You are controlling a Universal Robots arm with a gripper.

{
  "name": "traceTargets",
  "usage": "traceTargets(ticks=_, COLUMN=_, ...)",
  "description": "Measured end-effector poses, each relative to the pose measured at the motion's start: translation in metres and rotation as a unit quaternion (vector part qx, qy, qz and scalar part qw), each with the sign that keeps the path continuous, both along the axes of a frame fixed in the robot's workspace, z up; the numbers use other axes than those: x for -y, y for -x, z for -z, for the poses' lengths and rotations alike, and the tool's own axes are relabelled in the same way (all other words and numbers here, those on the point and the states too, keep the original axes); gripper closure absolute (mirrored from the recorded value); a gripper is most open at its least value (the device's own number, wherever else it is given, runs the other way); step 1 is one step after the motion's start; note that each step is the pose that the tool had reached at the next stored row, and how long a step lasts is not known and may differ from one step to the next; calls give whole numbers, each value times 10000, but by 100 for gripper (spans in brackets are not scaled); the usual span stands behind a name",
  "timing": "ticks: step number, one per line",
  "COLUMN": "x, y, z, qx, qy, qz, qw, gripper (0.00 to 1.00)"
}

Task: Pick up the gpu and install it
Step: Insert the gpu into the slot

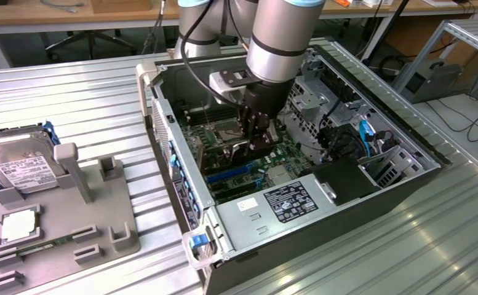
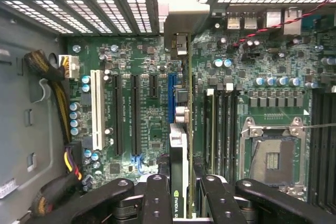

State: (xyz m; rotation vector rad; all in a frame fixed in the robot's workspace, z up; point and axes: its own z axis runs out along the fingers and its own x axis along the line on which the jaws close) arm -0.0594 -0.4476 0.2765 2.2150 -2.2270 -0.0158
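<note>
My gripper (image 1: 255,136) (image 2: 184,199) is down inside the open computer case (image 1: 386,132), over the motherboard (image 2: 147,129). It is shut on the gpu (image 2: 180,145), a thin dark card seen edge-on between the black fingers (image 2: 157,198). The card's silver bracket (image 2: 181,17) sits against the case's rear slot openings. The card stands upright along the blue expansion slot (image 2: 171,90). Whether its edge is seated in a slot I cannot tell. In the exterior view the card is only partly hidden behind the fingers.
Black slots (image 2: 116,111) and a white slot (image 2: 96,108) lie beside the blue one, and the CPU socket (image 2: 270,153) on the card's other side. At the exterior view's left, a grey holder (image 1: 66,236) carries a silver hard drive (image 1: 21,166). The power supply (image 1: 292,200) sits low in the case.
</note>
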Motion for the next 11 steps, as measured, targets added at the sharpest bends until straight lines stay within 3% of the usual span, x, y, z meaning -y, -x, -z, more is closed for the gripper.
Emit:
traceTargets(ticks=2, x=30, y=0, z=0, qx=0, qy=0, qz=0, qw=10000, gripper=73)
traceTargets(ticks=11, x=49, y=37, z=0, qx=0, qy=-1, qz=0, qw=10000, gripper=73)
